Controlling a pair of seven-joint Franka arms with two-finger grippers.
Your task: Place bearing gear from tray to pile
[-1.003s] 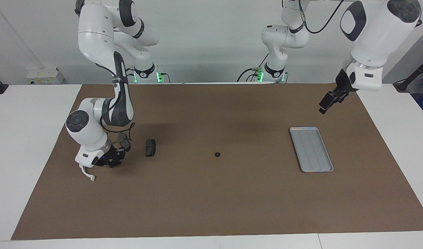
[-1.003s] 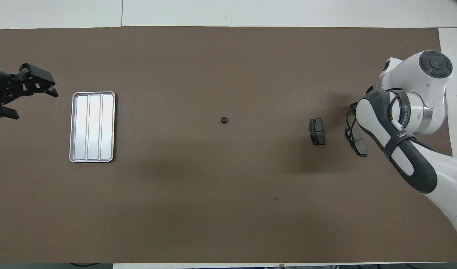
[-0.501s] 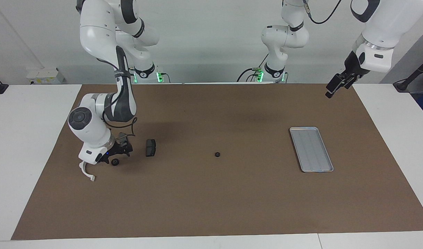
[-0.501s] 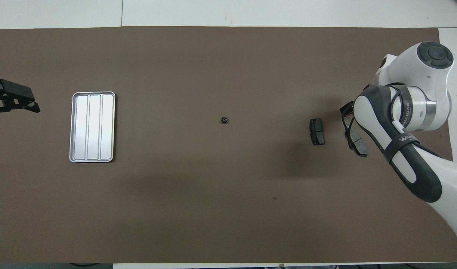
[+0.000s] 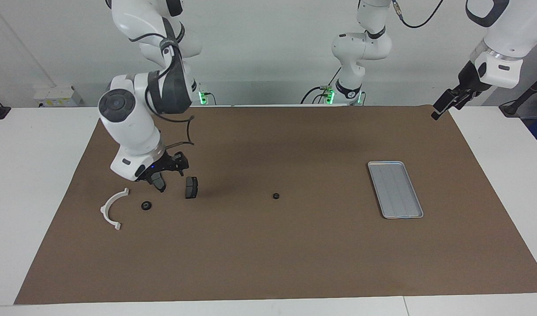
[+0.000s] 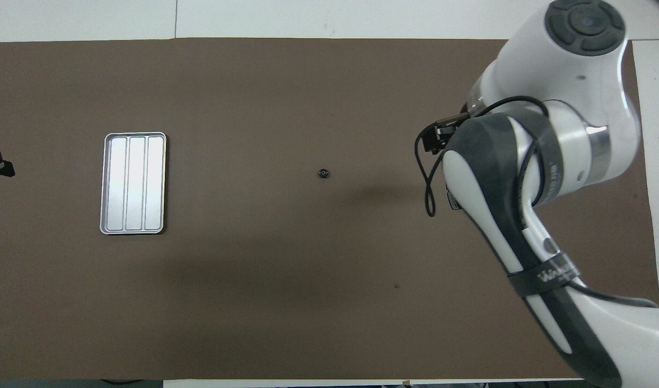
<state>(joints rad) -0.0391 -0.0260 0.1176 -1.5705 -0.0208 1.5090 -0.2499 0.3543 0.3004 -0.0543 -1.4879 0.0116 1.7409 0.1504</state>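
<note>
Bright, even overhead light; soft arm shadows on brown mat (image 5: 268,245); frames sharp.

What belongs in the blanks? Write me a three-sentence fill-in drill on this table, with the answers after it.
1. The tray holds ____.
2. The bearing gear beside the white bracket lies toward the ____ arm's end of the table.
3. A second small gear lies on the mat between the brake pad and the ____.

Answers: nothing; right; tray
</note>
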